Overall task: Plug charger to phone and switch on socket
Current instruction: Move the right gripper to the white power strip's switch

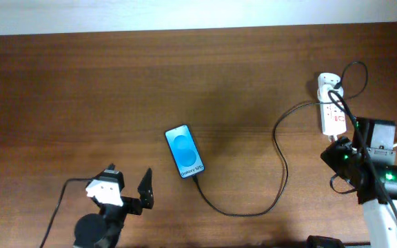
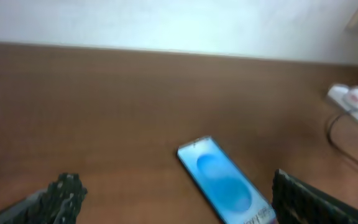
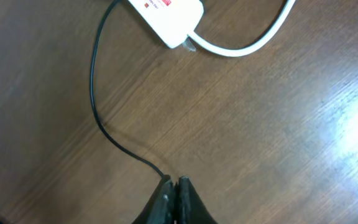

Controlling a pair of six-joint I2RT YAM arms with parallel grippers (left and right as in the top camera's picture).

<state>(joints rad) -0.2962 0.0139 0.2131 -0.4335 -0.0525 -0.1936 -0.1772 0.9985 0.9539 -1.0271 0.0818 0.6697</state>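
**Desk seen from above.** The phone, its screen lit blue, lies flat near the middle. The charger cable meets the phone's near end, loops toward the right edge and runs up to the socket by the far right corner. The left fingers are spread wide and empty, close to the near edge and left of the phone. The right fingers are pressed together just on the near side of the socket, and the cable lies on the desk well below their tips.
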